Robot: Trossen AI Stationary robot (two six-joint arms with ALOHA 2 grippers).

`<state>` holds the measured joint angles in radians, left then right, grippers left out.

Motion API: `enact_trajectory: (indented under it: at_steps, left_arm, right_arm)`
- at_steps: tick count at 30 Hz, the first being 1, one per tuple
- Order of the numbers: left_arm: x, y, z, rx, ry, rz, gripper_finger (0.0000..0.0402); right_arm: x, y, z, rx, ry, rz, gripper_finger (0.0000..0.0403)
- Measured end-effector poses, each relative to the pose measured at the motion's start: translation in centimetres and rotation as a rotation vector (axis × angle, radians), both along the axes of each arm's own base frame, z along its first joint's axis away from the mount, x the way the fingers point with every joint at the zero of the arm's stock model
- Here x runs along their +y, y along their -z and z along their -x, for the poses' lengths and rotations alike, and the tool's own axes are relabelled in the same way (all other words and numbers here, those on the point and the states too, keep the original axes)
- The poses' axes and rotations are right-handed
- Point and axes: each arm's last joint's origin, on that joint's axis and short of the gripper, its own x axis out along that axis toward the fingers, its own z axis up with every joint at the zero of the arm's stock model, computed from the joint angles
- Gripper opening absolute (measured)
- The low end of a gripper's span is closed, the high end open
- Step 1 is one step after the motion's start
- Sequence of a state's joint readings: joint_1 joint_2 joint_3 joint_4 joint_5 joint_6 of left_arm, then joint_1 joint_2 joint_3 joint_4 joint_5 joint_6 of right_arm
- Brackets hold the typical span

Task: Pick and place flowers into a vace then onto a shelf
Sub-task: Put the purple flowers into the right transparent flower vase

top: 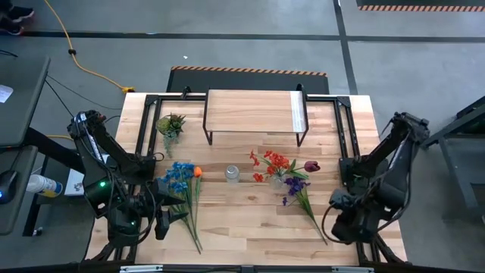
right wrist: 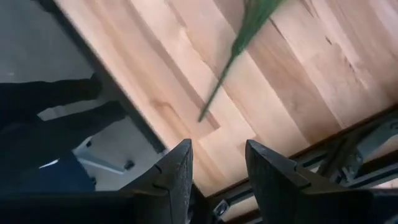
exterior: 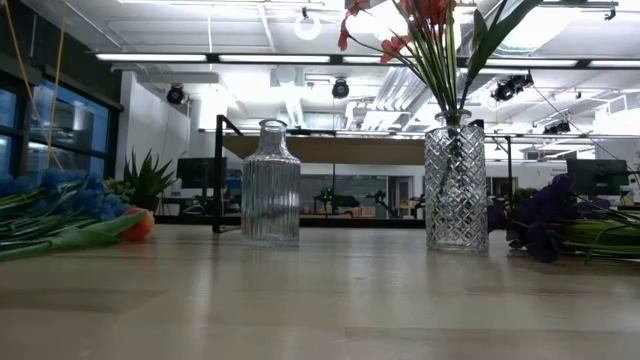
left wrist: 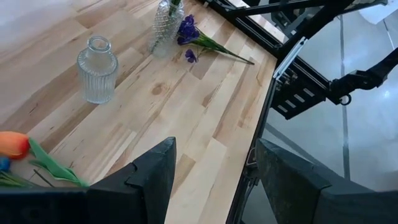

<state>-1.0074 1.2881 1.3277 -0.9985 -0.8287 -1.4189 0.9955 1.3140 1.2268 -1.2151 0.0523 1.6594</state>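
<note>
Red flowers [exterior: 420, 30] stand with their stems in a diamond-cut glass vase [exterior: 455, 185] at mid-table. An empty ribbed glass vase [top: 232, 174] stands to its left. Blue flowers with one orange bloom [top: 182, 178] lie flat on the table at the left. Purple flowers [top: 299, 186] lie to the right of the cut vase, their green stem [right wrist: 239, 43] running toward the near edge. The shelf [top: 254, 114] stands at the far edge. My left gripper [left wrist: 214, 180] is open above the near left, beside the blue flowers' stems. My right gripper [right wrist: 217, 180] is open over the near right edge, just past the stem's end.
A small spiky potted plant [top: 170, 125] stands left of the shelf. A black metal frame [top: 345, 129] runs along the table's sides. Bare wood lies between the two vases and the near edge [top: 250, 227].
</note>
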Motion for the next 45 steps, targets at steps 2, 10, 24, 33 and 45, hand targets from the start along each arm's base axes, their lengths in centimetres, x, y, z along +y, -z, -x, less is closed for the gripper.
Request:
enact_trajectory:
  at_steps: [2, 10, 24, 33, 45]
  left_arm:
    - [0.0, 0.0, 0.0, 0.0, 0.0, 0.0, 0.0253]
    - [0.0, 0.0, 0.0, 0.001, 0.0, 0.0, 0.0253]
    - [0.0, 0.0, 0.0, 0.0, 0.0, -0.001, 0.0253]
    - [0.0, 0.0, 0.0, 0.001, -0.001, -0.003, 0.0253]
    - [0.1, 0.0, 0.0, 0.003, -0.001, -0.007, 0.0253]
  right_arm:
    - [0.2, 1.1, -0.1, -0.001, 0.009, -0.004, 0.014]
    - [0.5, 5.2, -0.3, -0.019, 0.043, -0.03, 0.014]
    - [0.2, 8.7, -1.0, -0.093, 0.076, -0.065, 0.014]
    - [-0.5, 8.7, -2.3, -0.124, 0.084, -0.061, 0.0161]
    - [-0.1, 9.9, -2.8, -0.077, 0.087, -0.029, 0.0207]
